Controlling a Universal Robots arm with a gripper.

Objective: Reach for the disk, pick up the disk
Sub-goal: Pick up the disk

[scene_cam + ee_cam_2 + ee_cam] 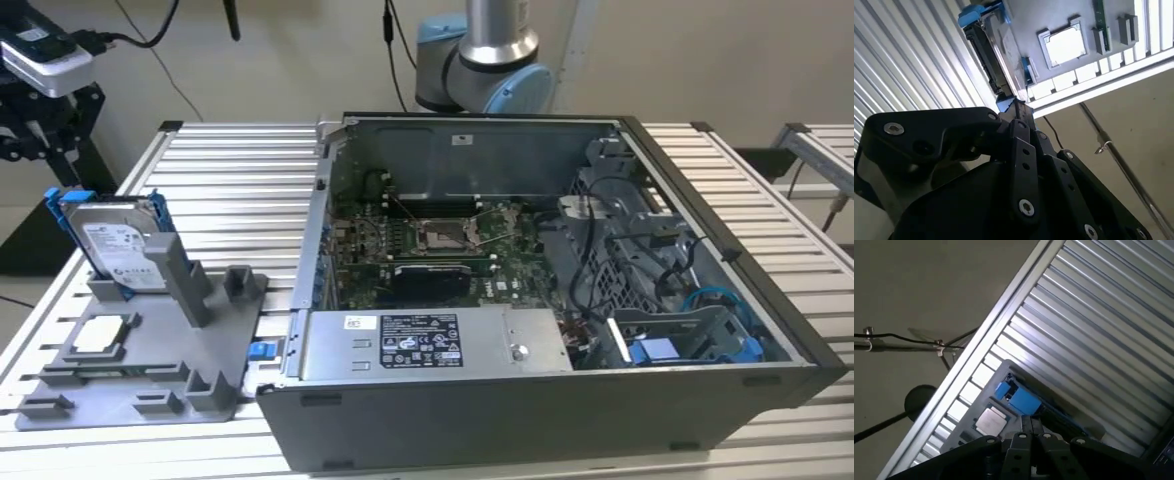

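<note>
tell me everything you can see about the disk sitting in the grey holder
The disk is a flat rectangular drive with a silver metal face, a white printed label and a blue plastic frame along its edges. It stands on edge, leaning slightly, with its lower end seated in a slot of the grey holder. The holder rests on the slatted table at the exterior view's left, beside the open computer case. In the exterior view only the holder touches it.

The arm (pixel 487 55) is standing at twelve o'clock in the exterior view, silver tube above blue-capped joint, while the black gripper (pixel 1015 114) (pixel 1030 434) is showing bolted linkages in both wrist views.
</note>
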